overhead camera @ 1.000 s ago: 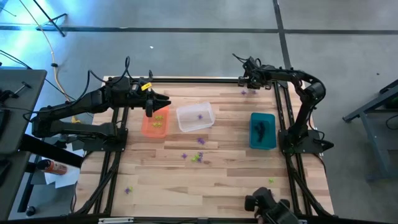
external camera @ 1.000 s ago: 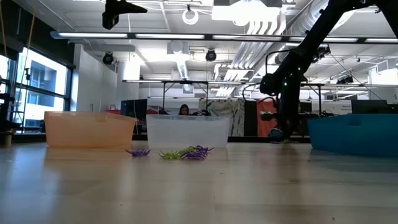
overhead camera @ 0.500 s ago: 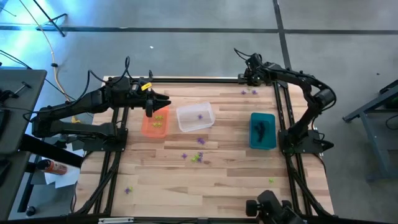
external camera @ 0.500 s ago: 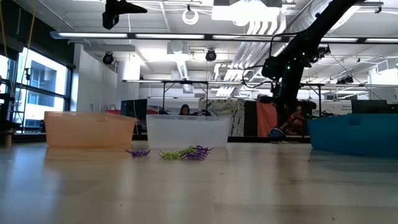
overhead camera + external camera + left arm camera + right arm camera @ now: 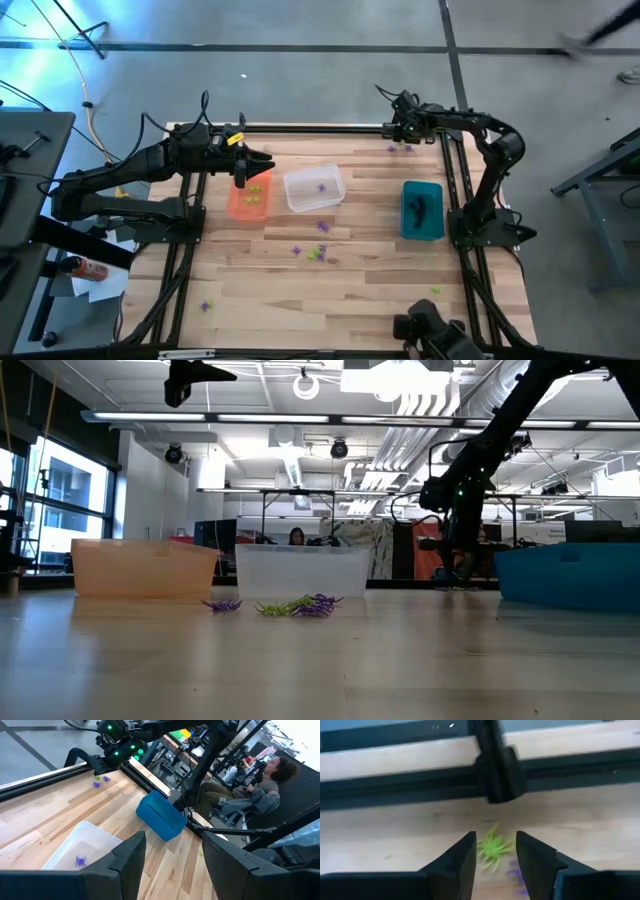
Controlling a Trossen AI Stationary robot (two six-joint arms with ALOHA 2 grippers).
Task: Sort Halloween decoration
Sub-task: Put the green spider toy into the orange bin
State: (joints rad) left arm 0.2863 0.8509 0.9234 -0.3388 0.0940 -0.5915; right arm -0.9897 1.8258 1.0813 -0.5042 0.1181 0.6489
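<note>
From above, the left gripper point(image 5: 241, 178) hangs over the orange bin point(image 5: 249, 197), while the right gripper point(image 5: 400, 135) reaches the table's far right corner by purple spiders point(image 5: 402, 148). The left wrist view shows its fingers point(image 5: 127, 857) spread apart, nothing between. The right wrist view shows parted fingers point(image 5: 465, 855) flanking a green spider point(image 5: 492, 848) on the table.

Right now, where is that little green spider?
The green spider lies on the table's far right corner by the black rail, between the right hand's open fingers, beside a purple one.
</note>
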